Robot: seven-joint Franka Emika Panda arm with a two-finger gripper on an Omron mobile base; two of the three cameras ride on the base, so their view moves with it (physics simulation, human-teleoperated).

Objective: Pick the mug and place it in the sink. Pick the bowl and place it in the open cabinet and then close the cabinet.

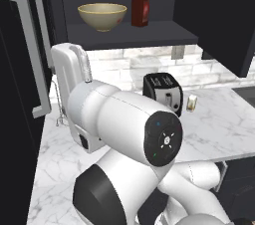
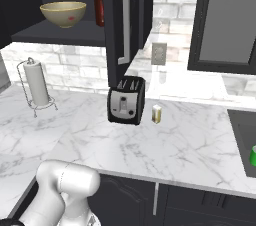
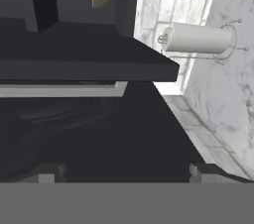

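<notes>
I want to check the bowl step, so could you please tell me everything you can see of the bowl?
The bowl is wide, round and olive-tan with a paler rim and inside, and one small reddish mark on its side. It looks glazed. It stands upright on the bottom shelf of the open cabinet, left of a red bottle and apart from it. Nothing grips it.

A white marble countertop (image 2: pixel 190 140) ran below a pale brick wall (image 2: pixel 75 67). Dark base cabinets (image 2: pixel 200 205) stood beneath, and a grey-paned glass-fronted cabinet (image 2: pixel 232 17) hung at the right.

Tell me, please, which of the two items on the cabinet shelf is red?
The bottle right of the bowl: it is tall and red, the bowl wide and tan.
</notes>
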